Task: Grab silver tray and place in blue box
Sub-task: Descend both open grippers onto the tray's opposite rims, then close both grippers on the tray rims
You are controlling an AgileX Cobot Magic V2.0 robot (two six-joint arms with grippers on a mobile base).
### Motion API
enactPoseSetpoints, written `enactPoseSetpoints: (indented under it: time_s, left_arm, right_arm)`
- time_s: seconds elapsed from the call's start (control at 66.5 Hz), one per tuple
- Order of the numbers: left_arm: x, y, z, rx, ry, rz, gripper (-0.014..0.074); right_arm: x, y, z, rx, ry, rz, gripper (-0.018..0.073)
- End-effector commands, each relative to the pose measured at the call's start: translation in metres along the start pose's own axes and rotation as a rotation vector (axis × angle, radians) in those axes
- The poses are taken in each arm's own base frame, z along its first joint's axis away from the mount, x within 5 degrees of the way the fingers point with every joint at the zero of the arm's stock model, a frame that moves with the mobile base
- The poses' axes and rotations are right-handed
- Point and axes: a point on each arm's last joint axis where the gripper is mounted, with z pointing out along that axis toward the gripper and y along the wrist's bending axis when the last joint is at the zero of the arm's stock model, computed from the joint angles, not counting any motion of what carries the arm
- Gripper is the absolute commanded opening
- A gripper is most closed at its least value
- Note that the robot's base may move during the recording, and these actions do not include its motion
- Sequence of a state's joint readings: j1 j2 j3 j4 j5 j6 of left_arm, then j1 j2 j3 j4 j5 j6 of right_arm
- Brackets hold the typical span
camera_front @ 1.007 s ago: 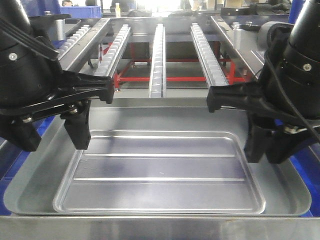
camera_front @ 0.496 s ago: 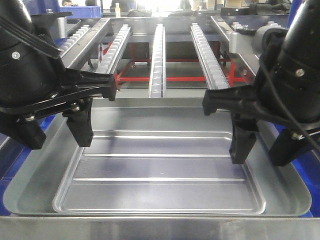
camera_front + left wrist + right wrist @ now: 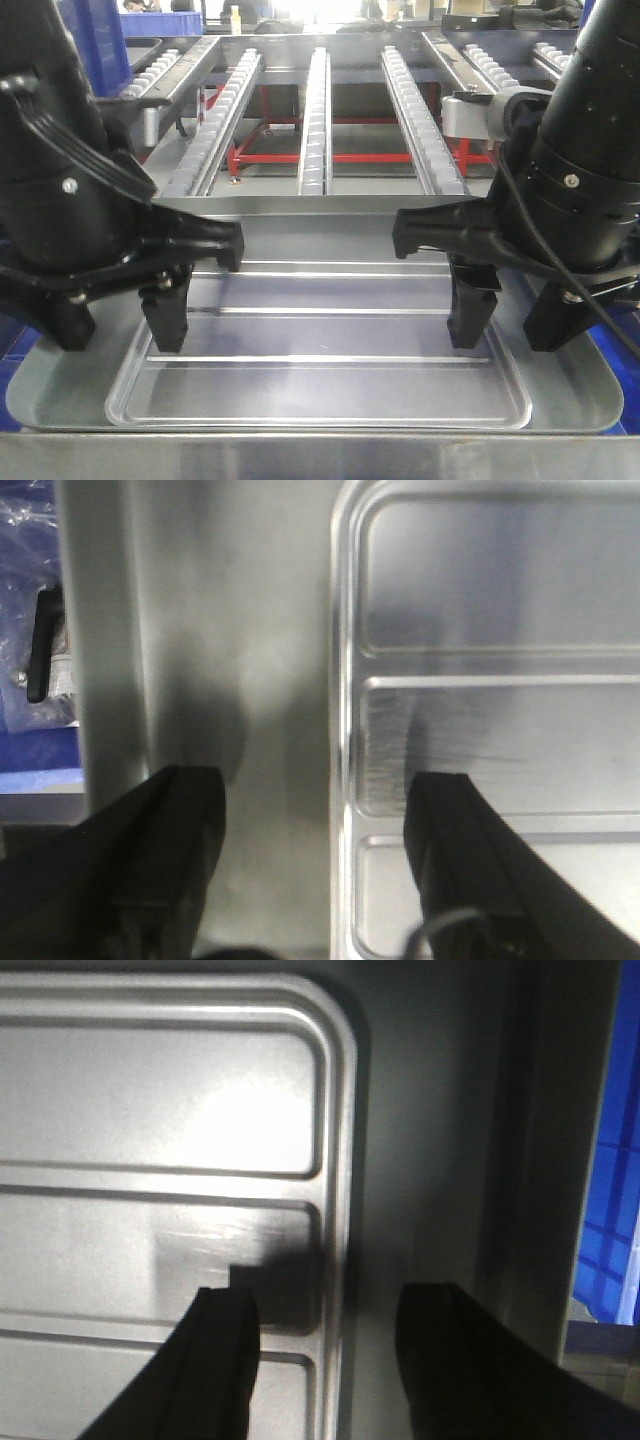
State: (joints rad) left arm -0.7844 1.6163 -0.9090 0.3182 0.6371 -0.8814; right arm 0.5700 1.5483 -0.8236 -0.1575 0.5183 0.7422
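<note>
Silver tray lay flat across the lower half of the front view, and you could count one of it, with two long raised ridges crossing its recessed centre. Blue plastic of the blue box showed just past the tray's right end, and a sliver more at the lower left. Whether the tray rested on the box could not be told. A plain steel ledge ran along the bottom edge of the frame.

Behind the tray you had a workshop scene: three narrow roller rails ran up the middle of the frame over a red frame, with wider roller lanes at the upper left and upper right.

You had two grippers, both with jaws apart and holding nothing. The left gripper hung over the tray's left end. In the left wrist view it straddled the step between sloped rim and recess, one finger to each side. The right gripper stood over the right end, and in the right wrist view it straddled the matching step there. Contact with the metal could not be made out.

Compared with half a second earlier, both arms had sunk lower in the frame, the left one markedly. A second earlier the right gripper's fingers had stood closer together. The tray had not shifted.
</note>
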Motion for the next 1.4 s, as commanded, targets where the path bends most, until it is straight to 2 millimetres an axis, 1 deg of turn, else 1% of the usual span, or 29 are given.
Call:
enactPoseSetpoints:
  time_s: [0.0, 0.15, 0.406, 0.631, 1.382]
  left_arm:
    - [-0.01, -0.006, -0.011, 0.043, -0.06, -0.004, 0.0304]
    - [-0.009, -0.006, -0.007, 0.04, -0.049, -0.005, 0.0304]
    - [-0.008, -0.007, -0.007, 0.046, -0.045, -0.014, 0.0304]
    - [-0.008, -0.007, -0.007, 0.048, -0.042, -0.019, 0.0304]
    - [-0.009, -0.01, -0.008, 0.076, -0.047, -0.039, 0.0303]
  right_arm:
    - [-0.012, 0.006, -0.014, -0.052, -0.084, -0.016, 0.0435]
    - [-0.011, 0.005, -0.014, -0.048, -0.079, -0.016, 0.0435]
    - [-0.011, 0.005, -0.014, -0.043, -0.074, -0.015, 0.0435]
    - [-0.008, 0.004, 0.0, -0.011, -0.028, -0.018, 0.0435]
    - [-0.008, 0.004, 0.0, -0.017, -0.029, -0.011, 0.0435]
